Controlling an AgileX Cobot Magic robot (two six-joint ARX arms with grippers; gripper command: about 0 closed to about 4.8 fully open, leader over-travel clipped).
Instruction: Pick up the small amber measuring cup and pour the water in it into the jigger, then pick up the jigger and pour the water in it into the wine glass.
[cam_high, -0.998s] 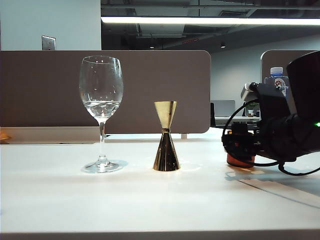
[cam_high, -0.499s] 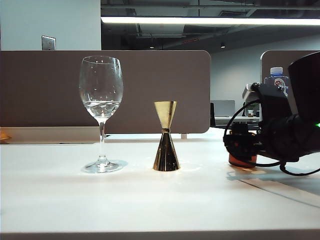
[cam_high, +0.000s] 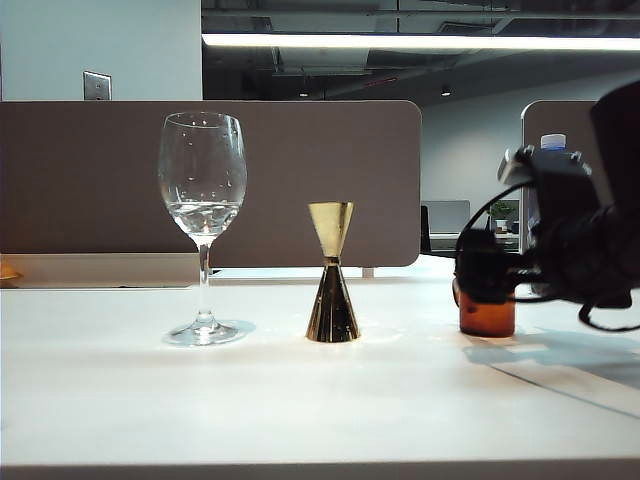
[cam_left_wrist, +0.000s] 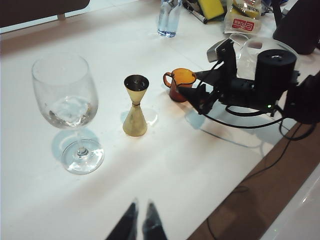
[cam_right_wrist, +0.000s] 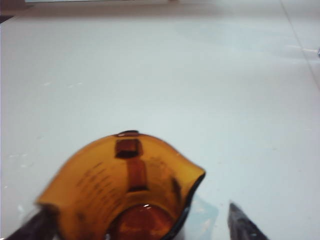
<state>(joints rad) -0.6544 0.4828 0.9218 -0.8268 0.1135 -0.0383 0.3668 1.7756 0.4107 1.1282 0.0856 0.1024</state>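
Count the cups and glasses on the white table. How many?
3. The tall clear stemmed wine glass stands farthest from the open right gripper, the shiny gold hourglass jigger is in the middle, and the small amber glass measuring cup sits by that gripper. Others may be hidden.

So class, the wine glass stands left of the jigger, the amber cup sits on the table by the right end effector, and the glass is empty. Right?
Not quite: the wine glass holds some water, as the exterior view shows. The rest stands.
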